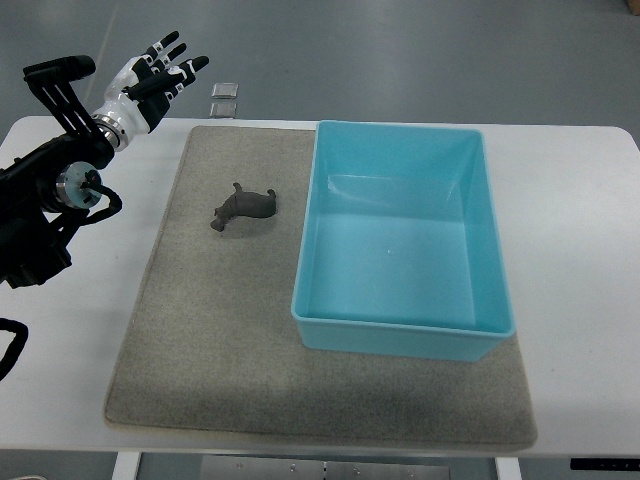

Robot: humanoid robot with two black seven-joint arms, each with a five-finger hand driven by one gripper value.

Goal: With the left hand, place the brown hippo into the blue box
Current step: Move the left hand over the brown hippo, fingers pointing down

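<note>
A small brown hippo (243,207) lies on its side on the grey mat (200,330), just left of the blue box (404,340). The box holds nothing. My left hand (160,70) hovers over the far left corner of the table, well behind and to the left of the hippo. Its fingers are spread and hold nothing. The black left arm enters from the left edge. No right arm shows.
The white table (580,250) carries the mat and box. Two small grey square pieces (225,98) lie on the floor beyond the table's far edge, near my left hand.
</note>
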